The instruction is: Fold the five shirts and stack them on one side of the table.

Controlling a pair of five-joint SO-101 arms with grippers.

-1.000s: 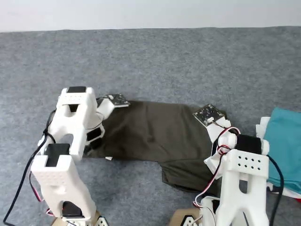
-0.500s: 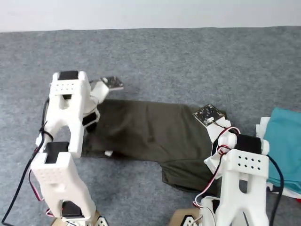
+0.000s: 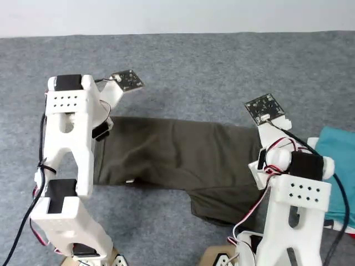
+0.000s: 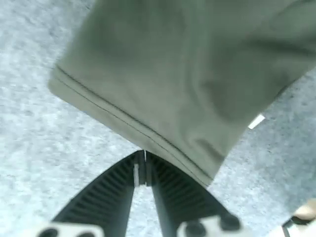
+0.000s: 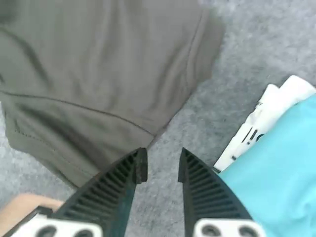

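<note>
Whole table's covered in a grey felt-like mat [image 3: 222, 66], kinda fuzzy and speckled. Plain white strip [image 3: 166, 16] runs along the far edge, wall I guess. A couple of tan bits [image 3: 213, 256] at the near edge, might be cardboard, hard to tell.

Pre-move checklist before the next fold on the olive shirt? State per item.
1. Left jaws free of cloth: ok, shut with nothing between them, above the hem of the olive-green fabric shirt.
2. Right jaws ready: ok, open over the grey felt table.
3. Shirt folded square: not ok, a flap juts out on the near side.
4. Gap to the folded teal shirt and the white garment at its edge: ok, bare table between.
5. Right arm touching that stack: cannot tell.
</note>
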